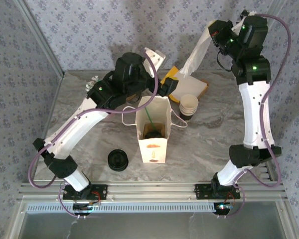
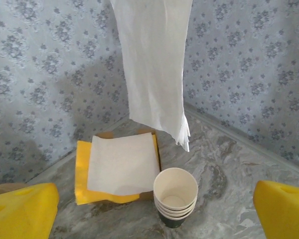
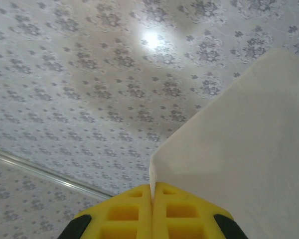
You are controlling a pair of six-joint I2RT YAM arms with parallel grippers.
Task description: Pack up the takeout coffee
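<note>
A white paper bag [image 1: 152, 144] stands open at the table's middle. Inside it sits a dark round shape [image 1: 153, 132] that looks like the black lid of the takeout coffee, with a thin green stick beside it. My left gripper [image 1: 168, 85] hovers open behind the bag and holds nothing. In the left wrist view its yellow fingers [image 2: 25, 209] flank the stack of lidless cream cups [image 2: 175, 196]. My right gripper [image 1: 214, 34] is raised high at the back right, shut on a white napkin [image 1: 197, 55] that hangs down. The napkin's edge [image 3: 239, 149] is pinched between the yellow pads [image 3: 132, 211].
A yellow tray [image 2: 82, 172] carrying white napkins [image 2: 122, 162] lies behind the cup stack [image 1: 188, 106]. A low pile of black lids [image 1: 118, 160] rests at the front left. Patterned walls close in the back and sides.
</note>
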